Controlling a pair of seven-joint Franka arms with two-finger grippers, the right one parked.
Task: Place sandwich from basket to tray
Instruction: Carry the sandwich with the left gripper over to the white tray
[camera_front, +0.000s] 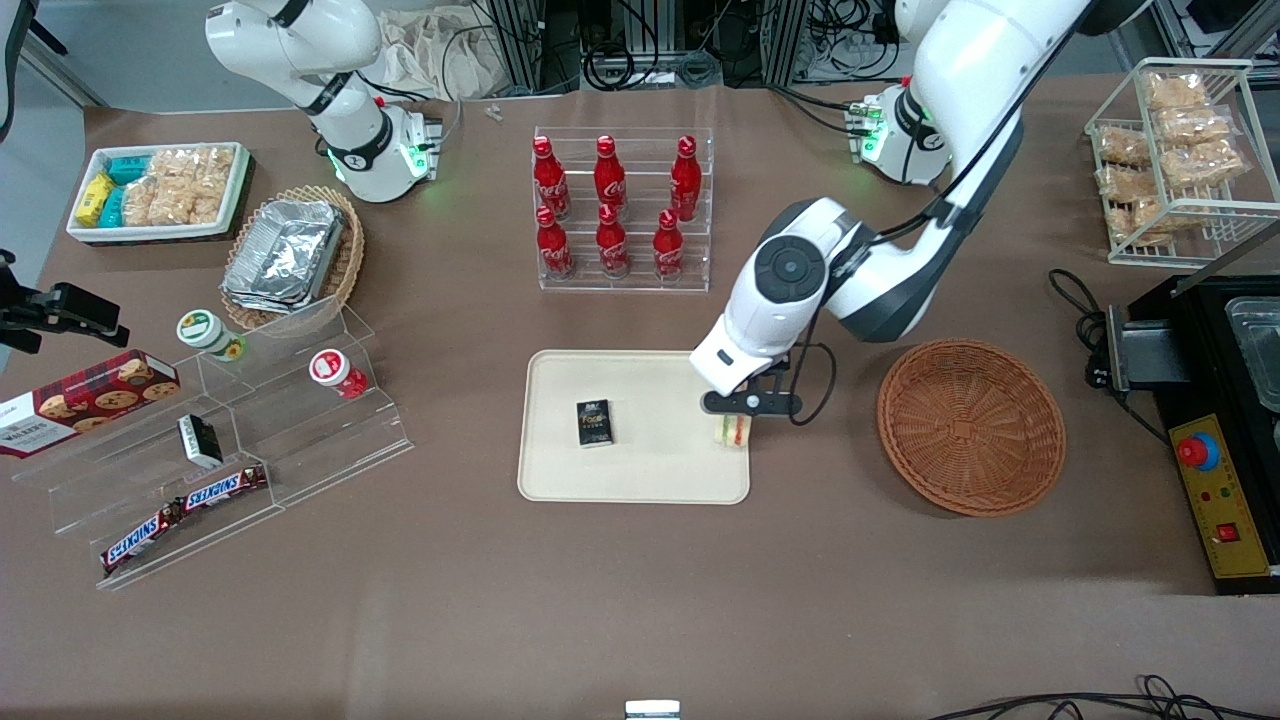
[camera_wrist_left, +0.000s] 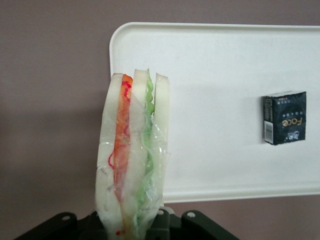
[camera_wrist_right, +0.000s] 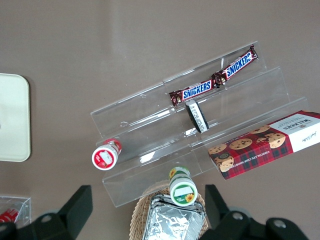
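The left gripper (camera_front: 738, 417) is hovering over the edge of the cream-beige tray (camera_front: 560, 480) that faces the reddish-brown wicker basket (camera_front: 971, 427), its fingers clamped on the wrapped sandwich (camera_front: 731, 431). In the wrist view the sandwich (camera_wrist_left: 134, 160) is standing on end between the black finger mounts (the clear wrap is wrinkling around the bread), showing orange and red filling in one layer and green in the other. It is hanging over the tray's rounded corner (camera_wrist_left: 122, 35), partly above the tray and partly above the brown tabletop (camera_front: 640, 600). A small black box labelled "Face" (camera_front: 594, 422) is lying flat on the tray, well apart from the sandwich, toward the parked arm's end. The basket is sitting just beside the tray, toward the working arm's end, with nothing showing inside it.
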